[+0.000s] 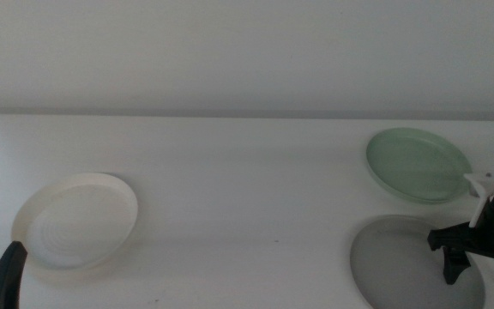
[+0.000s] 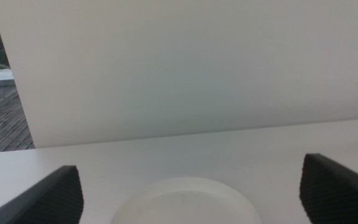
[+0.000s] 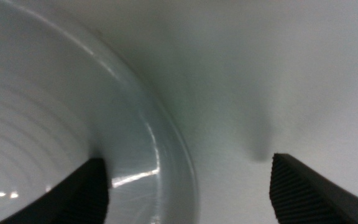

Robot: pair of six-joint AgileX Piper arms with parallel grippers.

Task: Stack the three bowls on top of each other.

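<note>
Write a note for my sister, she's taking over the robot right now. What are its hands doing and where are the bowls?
Right gripper: open, straddling the grey bowl's rim at the table's near right, one jaw inside the bowl, one outside. Nothing lifted yet.
Left gripper: open, waiting at the near left, facing the cream-white bowl.
Mint green bowl: far right, just behind the grey one, not touching it.
Done: no bowl stacked; all three sit apart on the table.
Left: close on the grey bowl's rim, then stack all three.
</note>
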